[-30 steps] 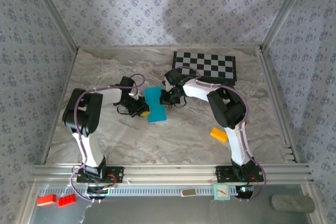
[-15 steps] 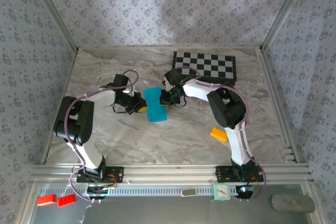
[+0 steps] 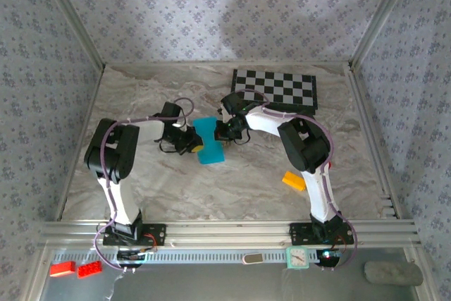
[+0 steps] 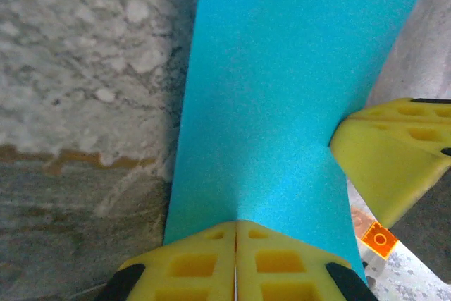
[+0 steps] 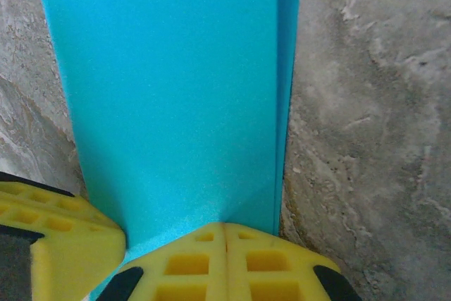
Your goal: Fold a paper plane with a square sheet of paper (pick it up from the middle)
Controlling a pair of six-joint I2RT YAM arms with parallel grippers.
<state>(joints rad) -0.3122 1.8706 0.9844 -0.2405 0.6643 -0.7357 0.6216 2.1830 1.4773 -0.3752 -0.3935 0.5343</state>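
The square sheet of paper [image 3: 208,141], bright cyan, is folded into a narrow strip and held on the marble table between the two arms. My left gripper [image 3: 194,143] is shut on its left long edge. In the left wrist view the yellow fingertips [image 4: 211,262] meet on the paper [image 4: 282,96]. My right gripper [image 3: 223,132] is shut on the opposite edge. In the right wrist view that gripper [image 5: 225,227] pinches the paper [image 5: 169,82] beside a doubled fold line. Each wrist view also catches the other gripper's yellow finger.
A black-and-white chessboard [image 3: 276,88] lies at the back right. A small yellow-orange block [image 3: 294,180] sits near the right arm's base. Patterned walls and metal rails enclose the table. Red bricks [image 3: 76,268] lie outside the front rail.
The left arm's elbow swung outward to the left and came back to where it was. The paper shifted slightly with it. Both grippers stayed shut on the sheet.
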